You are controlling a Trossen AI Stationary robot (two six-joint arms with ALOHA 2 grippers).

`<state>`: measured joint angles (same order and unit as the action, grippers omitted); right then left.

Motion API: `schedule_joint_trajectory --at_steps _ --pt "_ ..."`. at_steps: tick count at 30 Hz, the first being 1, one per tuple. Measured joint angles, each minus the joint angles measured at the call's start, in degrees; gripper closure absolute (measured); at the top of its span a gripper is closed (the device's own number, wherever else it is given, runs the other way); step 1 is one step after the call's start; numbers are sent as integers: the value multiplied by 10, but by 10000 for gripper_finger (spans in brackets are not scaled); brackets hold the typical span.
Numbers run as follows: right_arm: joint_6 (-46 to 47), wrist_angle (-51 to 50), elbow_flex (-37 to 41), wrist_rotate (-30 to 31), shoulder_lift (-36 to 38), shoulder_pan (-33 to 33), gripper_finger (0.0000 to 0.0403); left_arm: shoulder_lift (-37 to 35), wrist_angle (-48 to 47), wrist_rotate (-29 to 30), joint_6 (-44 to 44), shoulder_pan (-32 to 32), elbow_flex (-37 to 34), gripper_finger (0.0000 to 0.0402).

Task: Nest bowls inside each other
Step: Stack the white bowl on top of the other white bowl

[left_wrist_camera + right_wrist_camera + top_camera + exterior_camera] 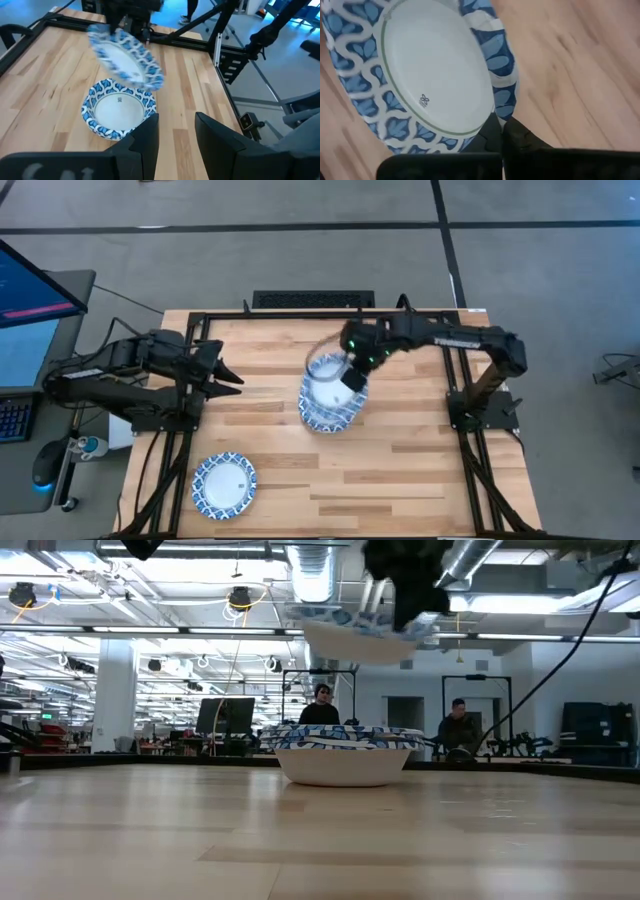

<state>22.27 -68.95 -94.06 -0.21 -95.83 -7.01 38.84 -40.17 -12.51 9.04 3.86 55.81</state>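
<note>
A bowl (328, 370) is held by its rim in the closed right gripper (352, 378), lifted and tilted above the stack (328, 412) at the table's middle. The carrying step is judged to be in hand; next, the held bowl would need to be levelled, centred over the stack and lowered before the rim is released, or it may seat crooked. One more bowl (224, 483) lies apart at the near left, not yet nested. The left gripper (228, 377) waits at the left, its fingers parted and nothing held. The table (420, 470) is of pale wood planks. Beyond it, a lit workshop with two people is seen.
</note>
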Motion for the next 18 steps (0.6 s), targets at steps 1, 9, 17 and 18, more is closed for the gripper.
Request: schedule_joint_trajectory --at_steps 1,9,17,18 --pt "-1 18 -1 -12 -8 -14 398 -2 0 1 0 0 0 285" --pt "-56 25 0 -96 -75 -39 394 -21 -9 4 0 0 0 285" --pt "-84 40 1 -115 -115 -40 385 -30 -32 16 3 0 0 285" --pt "-91 37 1 -115 -115 -40 379 -30 -34 18 8 0 0 285"
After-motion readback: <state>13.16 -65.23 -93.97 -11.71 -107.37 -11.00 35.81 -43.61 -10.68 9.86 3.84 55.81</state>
